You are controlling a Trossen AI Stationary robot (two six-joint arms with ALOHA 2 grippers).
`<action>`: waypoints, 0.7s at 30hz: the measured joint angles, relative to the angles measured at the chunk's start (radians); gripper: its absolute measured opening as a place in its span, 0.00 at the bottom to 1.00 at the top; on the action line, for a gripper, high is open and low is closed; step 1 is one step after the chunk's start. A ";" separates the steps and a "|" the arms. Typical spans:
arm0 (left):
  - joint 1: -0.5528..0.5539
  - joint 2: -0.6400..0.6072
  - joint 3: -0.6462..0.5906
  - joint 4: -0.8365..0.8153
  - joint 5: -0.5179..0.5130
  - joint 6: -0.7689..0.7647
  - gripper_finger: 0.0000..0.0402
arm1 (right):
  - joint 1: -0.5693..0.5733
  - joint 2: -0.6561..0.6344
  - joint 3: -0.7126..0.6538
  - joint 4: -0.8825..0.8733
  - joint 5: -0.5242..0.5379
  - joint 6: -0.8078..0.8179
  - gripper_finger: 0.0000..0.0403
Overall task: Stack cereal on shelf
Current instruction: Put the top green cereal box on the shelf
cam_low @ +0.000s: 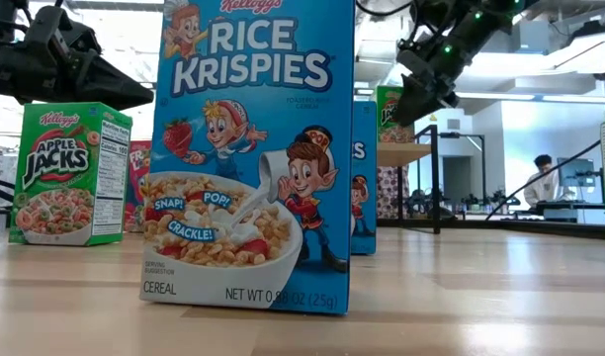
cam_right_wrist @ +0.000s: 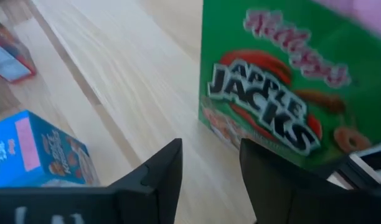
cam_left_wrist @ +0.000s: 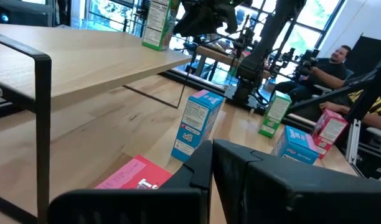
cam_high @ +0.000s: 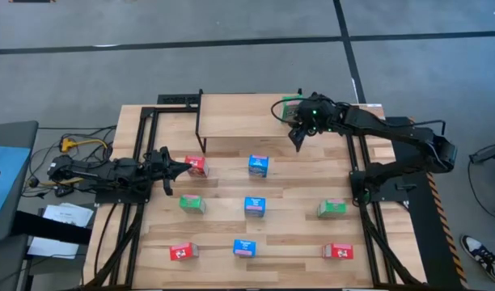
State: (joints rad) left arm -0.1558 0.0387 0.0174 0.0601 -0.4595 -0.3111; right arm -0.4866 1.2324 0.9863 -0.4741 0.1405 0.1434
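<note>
High view: my right pincer (cam_high: 298, 139) hangs over the right end of the shelf (cam_high: 231, 117), just beside a green cereal box (cam_high: 290, 107) that stands upright on the shelf top near its right edge. In my right wrist view the two dark fingers (cam_right_wrist: 162, 174) stand a little apart with nothing between them, and the green Apple Jacks front (cam_right_wrist: 284, 93) rises just beyond them, on the light wood.

My left pincer (cam_high: 179, 168) is held up at the left side of the bench (cam_high: 296, 214), its fingers closed together and empty, the tips higher than the top of a red box (cam_high: 196, 166).

The other boxes are spread over the bench in front of the shelf: a blue box (cam_high: 258, 166) just before it, a row of green (cam_high: 192, 204), blue (cam_high: 255, 206) and green (cam_high: 332, 208), and a near row of red (cam_high: 181, 252), blue (cam_high: 244, 247) and red (cam_high: 338, 251).
</note>
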 joint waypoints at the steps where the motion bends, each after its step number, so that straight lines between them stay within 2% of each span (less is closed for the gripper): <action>1: 0.000 0.000 0.000 0.000 0.000 0.000 0.00 | 0.000 0.000 0.000 -0.001 0.000 0.006 0.43; 8: 0.000 0.000 0.000 0.000 0.000 0.000 0.00 | 0.000 0.000 0.000 -0.002 0.052 0.044 0.39; 21: 0.000 0.000 0.000 -0.001 -0.001 0.000 0.00 | 0.000 0.000 0.000 0.019 0.121 0.097 0.38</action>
State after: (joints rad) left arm -0.1558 0.0388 0.0174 0.0593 -0.4603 -0.3107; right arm -0.4870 1.2324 0.9863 -0.4549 0.2611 0.2407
